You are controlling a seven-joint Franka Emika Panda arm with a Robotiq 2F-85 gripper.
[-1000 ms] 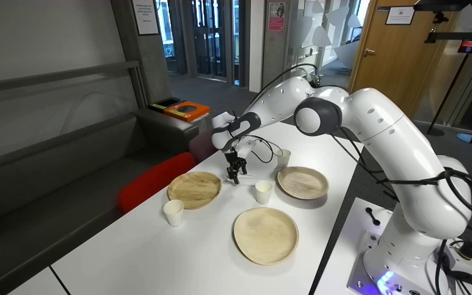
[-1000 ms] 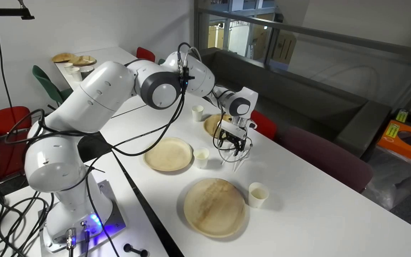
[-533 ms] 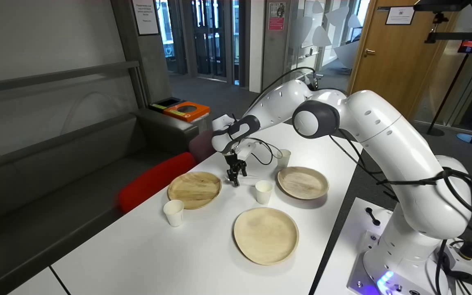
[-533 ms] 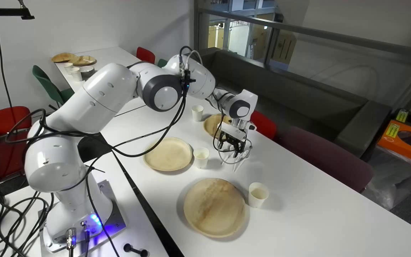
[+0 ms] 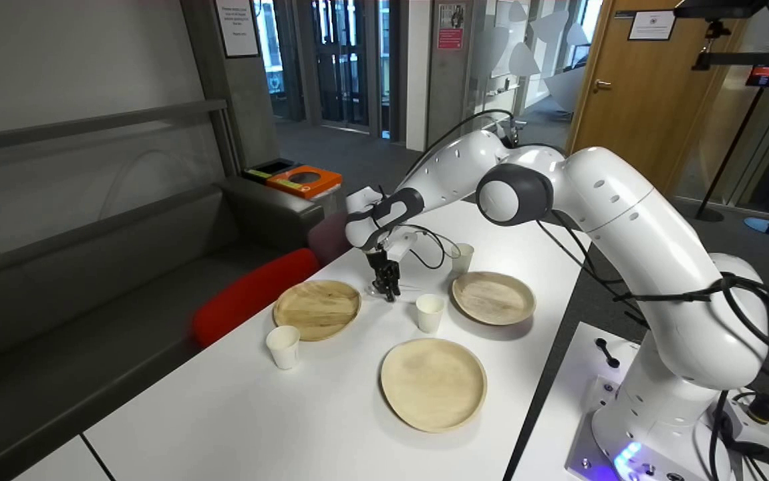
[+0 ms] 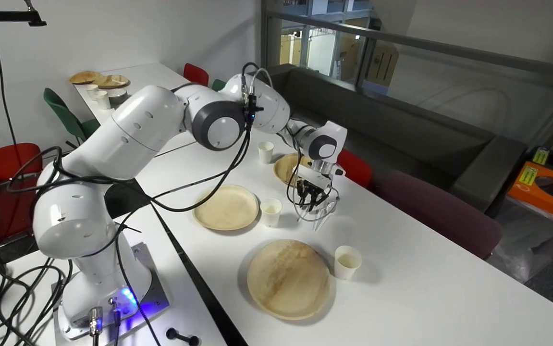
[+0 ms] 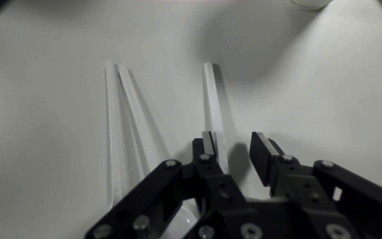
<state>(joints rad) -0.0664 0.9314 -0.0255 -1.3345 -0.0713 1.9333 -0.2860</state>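
Wrist view's the good one, so starting there: the gripper (image 7: 233, 146) has its fingers (image 7: 261, 154) apart, nothing clamped, and a straight white plastic cutlery handle (image 7: 213, 96) runs down into the gap, way closer to the finger on the picture's left. Can't say if those two actually touch. Off to that side lie an outer handle (image 7: 112, 132) and a middle handle (image 7: 137, 113), plus a shiny spoon bowl (image 7: 181, 221) half hidden under the metalwork; no clue which handle it belongs to. My read: this is the closing-on-the-handle bit, and carrying on from here calls for a little sideways nudge so the handle sits mid-gap, otherwise one finger might just shove it. In an exterior view the gripper is down low over the white table (image 5: 224, 414), between a wood-grain plate (image 5: 317, 308) and a cream paper cup (image 5: 429, 315), with a red chair (image 5: 250, 294) along the edge; too small from there to judge the grip. In an exterior view too, thin strips of cutlery (image 6: 321, 223) poke out beside the fingers, and a brown-stained plate (image 6: 288, 278) sits well apart with a second cream cup (image 6: 347, 262) right by its rim.
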